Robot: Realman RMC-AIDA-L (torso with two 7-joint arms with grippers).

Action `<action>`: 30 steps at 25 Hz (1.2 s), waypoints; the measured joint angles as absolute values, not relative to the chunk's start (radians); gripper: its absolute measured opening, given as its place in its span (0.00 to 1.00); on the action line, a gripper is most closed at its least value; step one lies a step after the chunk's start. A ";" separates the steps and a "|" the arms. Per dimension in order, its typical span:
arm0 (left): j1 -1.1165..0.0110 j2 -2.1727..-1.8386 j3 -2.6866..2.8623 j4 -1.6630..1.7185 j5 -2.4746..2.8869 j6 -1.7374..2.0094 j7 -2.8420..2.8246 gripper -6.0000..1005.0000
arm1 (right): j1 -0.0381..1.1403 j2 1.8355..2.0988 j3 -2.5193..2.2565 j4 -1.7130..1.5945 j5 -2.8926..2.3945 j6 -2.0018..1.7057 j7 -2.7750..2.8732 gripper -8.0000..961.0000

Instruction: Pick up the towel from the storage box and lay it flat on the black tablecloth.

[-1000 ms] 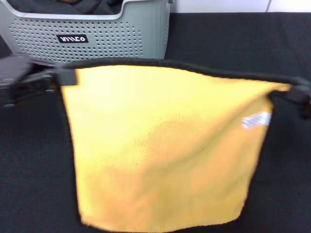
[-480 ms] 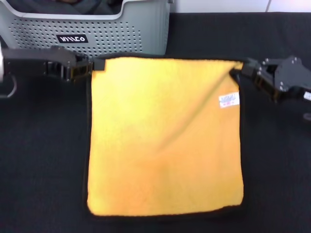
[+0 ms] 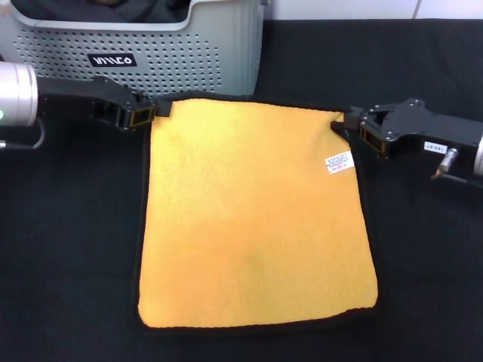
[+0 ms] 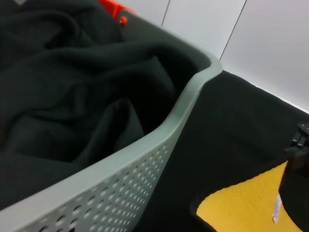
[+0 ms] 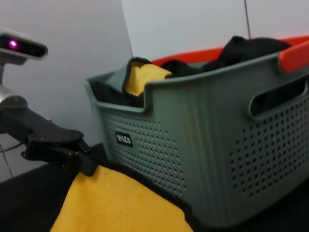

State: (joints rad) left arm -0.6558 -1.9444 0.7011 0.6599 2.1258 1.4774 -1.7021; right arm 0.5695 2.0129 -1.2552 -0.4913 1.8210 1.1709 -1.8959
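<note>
The yellow-orange towel (image 3: 253, 219) lies spread partly on the black tablecloth (image 3: 68, 249), its far edge still held up, just in front of the light grey storage box (image 3: 189, 56). Its white tag (image 3: 339, 162) is near the far right corner. My left gripper (image 3: 155, 111) is low at the towel's far left corner and shut on it. My right gripper (image 3: 349, 124) is low at the far right corner and shut on it. The right wrist view shows the towel (image 5: 120, 203), the box (image 5: 203, 140) and the left gripper (image 5: 72, 150). The left wrist view shows a towel corner (image 4: 241, 205).
The box holds dark fabrics (image 4: 72, 96) and a second yellow cloth (image 5: 142, 75) at its rim. It has orange handle parts (image 5: 294, 55). A white wall stands behind the table. Black cloth extends on both sides of the towel.
Both grippers have lowered the towel from hanging stretched between them to lying partly on the cloth, its far edge still held up. They moved down and closer together, still at the far corners.
</note>
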 joint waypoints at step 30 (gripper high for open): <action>-0.581 -1.985 0.701 0.692 2.044 1.506 -1.593 0.44 | 0.404 2.020 -1.340 -0.707 1.908 1.089 -1.940 0.43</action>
State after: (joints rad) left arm -0.5805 -1.9853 0.7014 0.6919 2.0438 1.5059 -1.5932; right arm 0.4042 2.0196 -1.3399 -0.7068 1.9080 1.0885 -1.9400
